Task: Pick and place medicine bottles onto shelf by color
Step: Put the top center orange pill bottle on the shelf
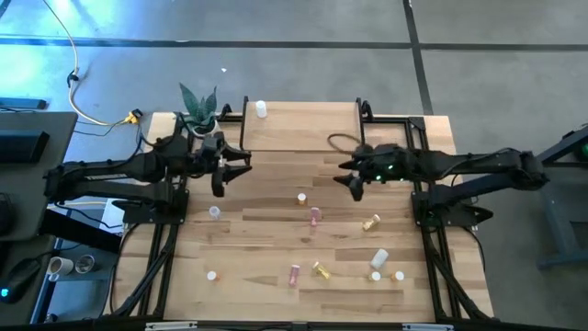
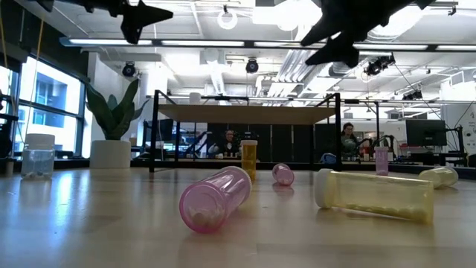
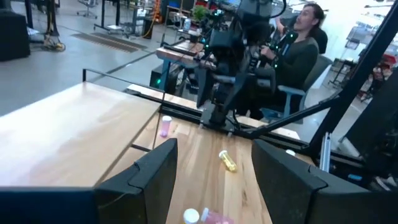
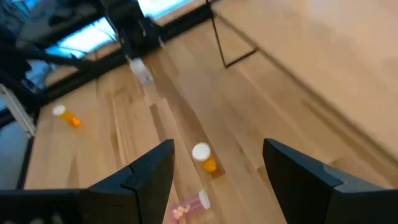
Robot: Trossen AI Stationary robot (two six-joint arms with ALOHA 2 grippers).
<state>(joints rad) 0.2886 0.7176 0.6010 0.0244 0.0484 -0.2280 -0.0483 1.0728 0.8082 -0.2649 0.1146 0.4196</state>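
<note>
Left claw (image 1: 219, 180) raised above the bench (image 1: 276, 225) just off the shelf's left front corner, fingers parted, nothing held. Right claw (image 1: 355, 184) likewise raised off the shelf's right front corner, fingers spread wide and empty. Both apparently poised over the scatter to choose a first pick rather than committed to any bottle.

Shelf (image 1: 303, 127) at the far edge between the arms, carrying a single white bottle (image 1: 262, 110) near its left rear, presumably the start of a white group. Everything else down on the bench: an upright orange bottle (image 1: 301, 197) nearest the right claw, a pink bottle (image 1: 315, 216) just beyond it, a yellow bottle (image 1: 370, 222) lying further right, more strewn toward the near edge. Potted plant (image 1: 199, 112) beside the shelf's left end.
</note>
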